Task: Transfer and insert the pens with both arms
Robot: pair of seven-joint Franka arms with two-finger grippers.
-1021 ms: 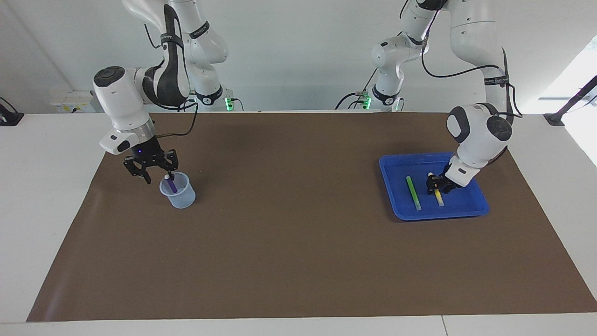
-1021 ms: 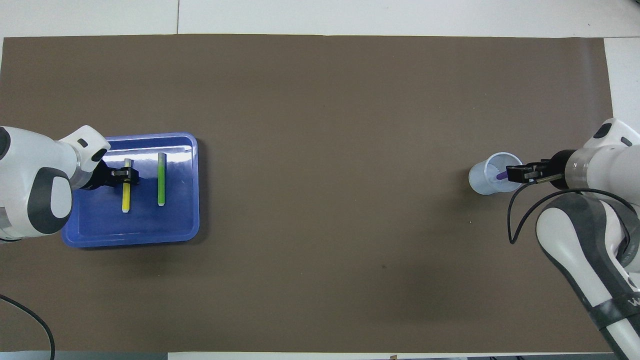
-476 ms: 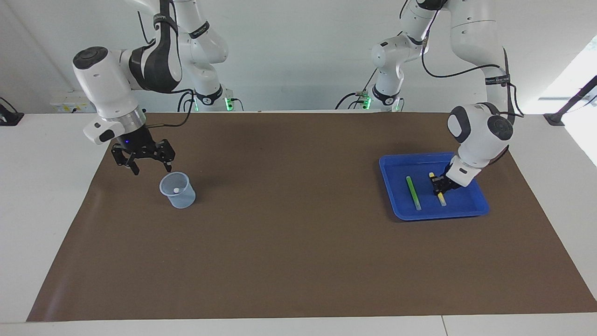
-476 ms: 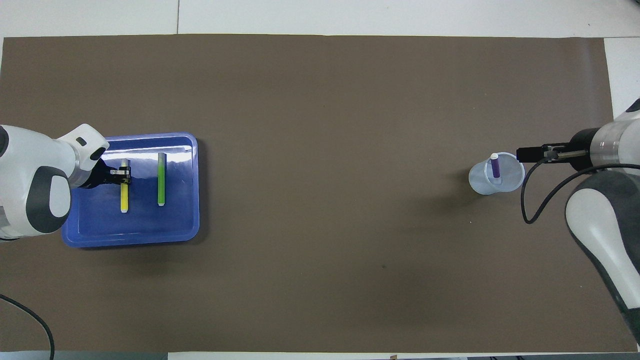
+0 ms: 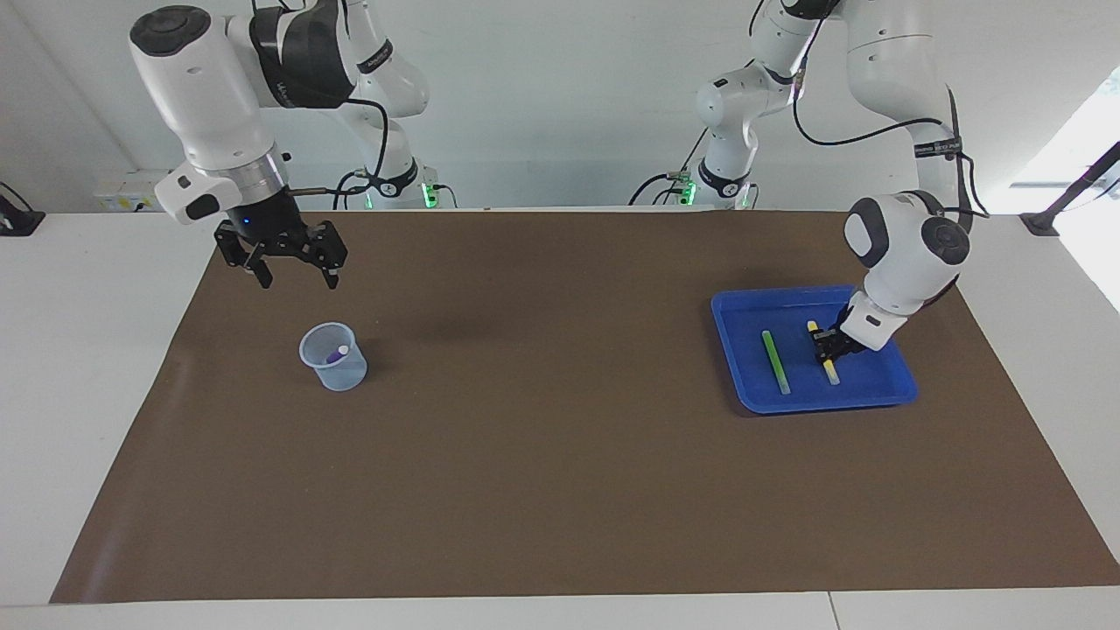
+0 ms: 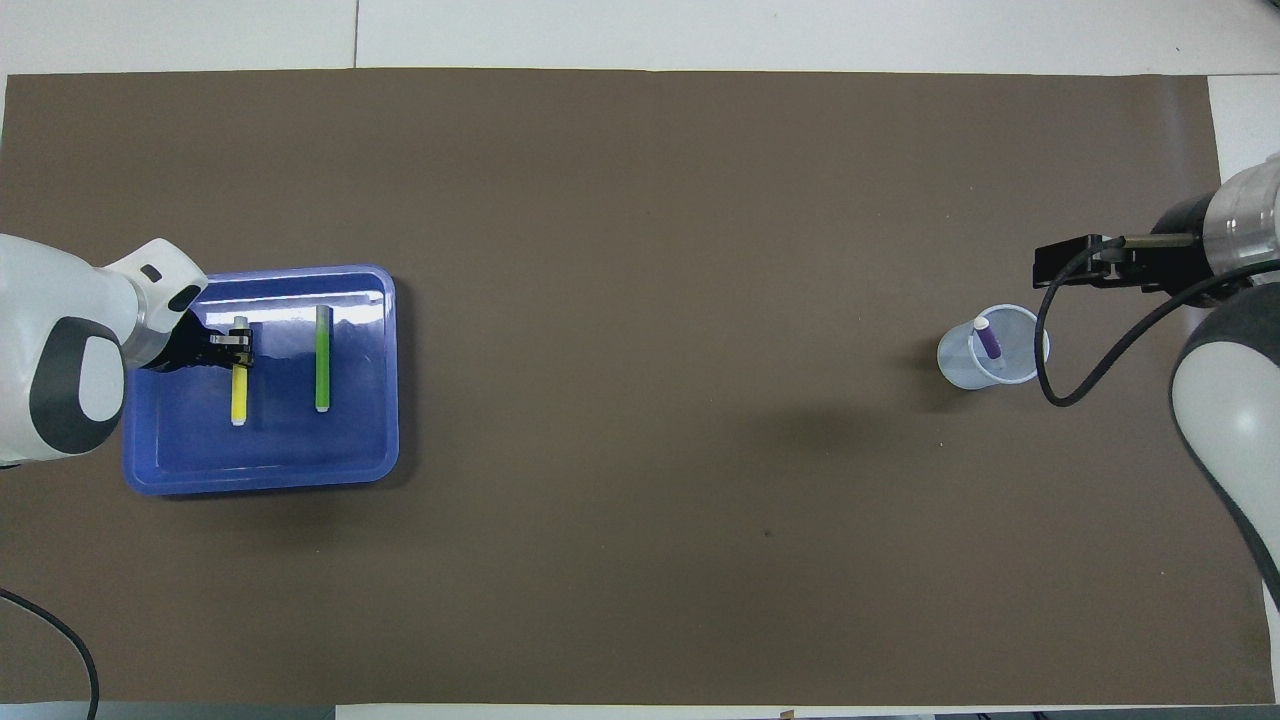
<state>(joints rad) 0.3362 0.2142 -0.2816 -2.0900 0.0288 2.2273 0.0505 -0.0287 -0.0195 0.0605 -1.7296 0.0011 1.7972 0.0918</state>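
While the purple pen [image 5: 336, 354] leans inside the clear cup [image 5: 333, 357] toward the right arm's end of the table, the yellow pen [image 5: 826, 360] and green pen [image 5: 775, 361] lie side by side in the blue tray [image 5: 744, 385]. The left gripper [image 5: 824, 348] is clamped on the yellow pen, low in the tray. The right gripper [image 5: 296, 276] hangs above the brown mat [image 5: 560, 455], fingers spread, holding nothing.

No readable text: small dark lettering on the black bands of both arms is too small to make out; no labels on tray, cup or pens.
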